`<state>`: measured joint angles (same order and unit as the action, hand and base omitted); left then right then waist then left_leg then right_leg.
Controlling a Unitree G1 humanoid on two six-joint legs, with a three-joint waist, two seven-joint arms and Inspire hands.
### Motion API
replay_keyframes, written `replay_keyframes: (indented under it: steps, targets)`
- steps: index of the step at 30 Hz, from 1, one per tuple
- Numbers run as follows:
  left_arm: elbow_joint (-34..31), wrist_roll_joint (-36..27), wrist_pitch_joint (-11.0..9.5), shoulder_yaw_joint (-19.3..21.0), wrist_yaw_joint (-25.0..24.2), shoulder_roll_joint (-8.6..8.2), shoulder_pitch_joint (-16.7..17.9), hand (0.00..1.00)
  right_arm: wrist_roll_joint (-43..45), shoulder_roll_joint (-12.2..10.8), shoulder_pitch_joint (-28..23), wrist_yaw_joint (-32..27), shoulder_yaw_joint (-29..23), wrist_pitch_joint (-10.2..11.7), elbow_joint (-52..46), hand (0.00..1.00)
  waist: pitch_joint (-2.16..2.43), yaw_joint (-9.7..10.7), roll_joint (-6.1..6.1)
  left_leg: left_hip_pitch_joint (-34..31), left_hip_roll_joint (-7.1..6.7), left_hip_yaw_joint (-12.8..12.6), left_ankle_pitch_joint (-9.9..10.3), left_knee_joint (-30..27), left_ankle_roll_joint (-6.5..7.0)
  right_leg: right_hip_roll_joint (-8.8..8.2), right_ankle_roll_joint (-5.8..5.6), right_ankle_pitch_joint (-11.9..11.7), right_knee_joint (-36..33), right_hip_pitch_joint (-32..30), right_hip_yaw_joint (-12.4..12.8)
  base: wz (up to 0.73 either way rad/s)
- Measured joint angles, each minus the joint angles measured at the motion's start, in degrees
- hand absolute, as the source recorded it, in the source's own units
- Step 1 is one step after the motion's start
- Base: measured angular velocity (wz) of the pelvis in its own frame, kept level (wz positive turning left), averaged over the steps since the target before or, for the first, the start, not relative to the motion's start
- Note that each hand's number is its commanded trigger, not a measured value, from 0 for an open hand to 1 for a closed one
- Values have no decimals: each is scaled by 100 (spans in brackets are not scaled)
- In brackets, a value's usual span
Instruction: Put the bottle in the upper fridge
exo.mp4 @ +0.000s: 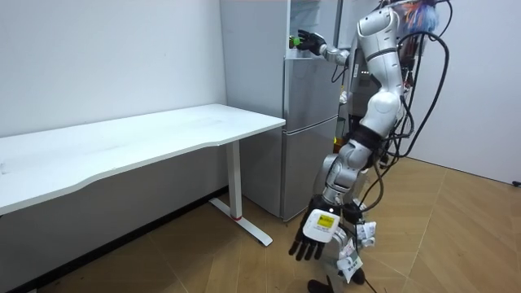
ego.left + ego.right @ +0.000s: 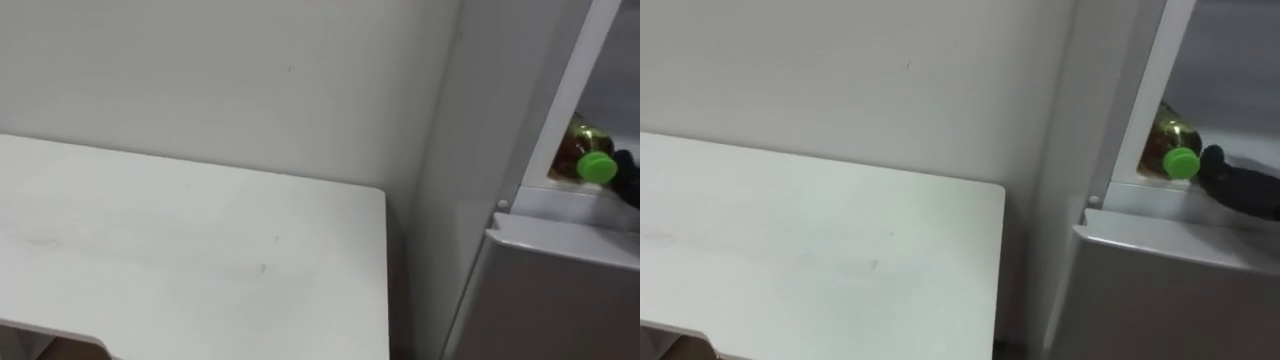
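Standing at the tall grey fridge (image 1: 311,122), just past the end of the counter (image 1: 163,134), the robot leans with its right arm raised to the upper compartment and its left arm hanging low.

Task item: the bottle (image 2: 1173,148) is at the front edge of the open upper compartment, just above the sill. It shows an amber, glossy, rounded body and a bright green round cap, with the cap end turned towards the robot's head. In the room view the green cap shows just beyond the fingertips on the side away from the robot.

Right hand (image 2: 1243,186): dark, reaching in from the right and open, with its fingertips just beside the cap. Its lower edge lies close over the sill; whether it touches cannot be told.

Left hand (image 1: 313,234): down beside the legs near the floor, back of the hand towards the room camera, fingers straight and spread, holding nothing.

Fridge: smooth, matt metal-look sides, a pale straight frame edging the upper opening, and a shut lower door (image 2: 560,295) with a square top corner.

Counter: flat white top, faintly scuffed, with softly rounded corners and a curved cut-out along its near edge, carried on a white leg. A narrow gap separates it from the fridge.

Plain white wall (image 2: 250,80) behind; wood-pattern floor (image 1: 456,244).
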<state>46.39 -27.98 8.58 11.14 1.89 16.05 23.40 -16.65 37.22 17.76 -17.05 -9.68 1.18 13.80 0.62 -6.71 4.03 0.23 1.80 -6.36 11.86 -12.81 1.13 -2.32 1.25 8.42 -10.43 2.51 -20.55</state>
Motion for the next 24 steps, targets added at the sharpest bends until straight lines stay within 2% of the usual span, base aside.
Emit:
replay_keyframes:
  steps: [3,5,10,11,14,22,24]
  targets:
    - [-43,5,-25,178,-14,-39,0,0,127,-33,-352,-39,-101,-24,-278,0,-7,37,-12,110,-9,-11,7,69,1,-1,-7,4,-4,91,28,-4]
    - [-54,-3,-41,239,-11,-63,2,0,177,-67,-535,-48,-139,-137,-528,0,-16,105,-21,180,-31,-16,7,110,5,-8,-32,20,-5,132,104,-6]
    - [-42,-4,-58,236,-11,-123,-2,0,160,-72,-645,-57,-140,-261,-726,0,-39,226,-56,246,-45,-134,8,139,11,-12,-61,37,-15,133,299,-13]
    - [-39,-5,-69,236,-11,-139,-4,0,151,-72,-731,-57,-142,-261,-845,0,-29,247,-42,251,-45,-147,9,139,12,-11,-61,37,-15,130,321,-8]
    - [-36,-3,-72,237,-11,-168,3,0,124,-71,-814,-62,-144,-311,-989,0,-36,322,-53,285,-45,-175,8,148,13,-10,-61,37,-21,132,346,-6]
    - [279,142,-194,238,-1,-233,-10,0,333,-88,-908,-259,-180,-380,-1223,0,-39,333,-88,442,-33,-410,7,272,14,38,-61,38,-22,142,501,-13]
    - [445,142,-273,242,-32,-255,-17,0,325,-225,-1062,-352,-336,-379,-1644,0,-42,335,-96,460,-32,-436,7,303,14,39,-63,38,-21,138,498,-9]
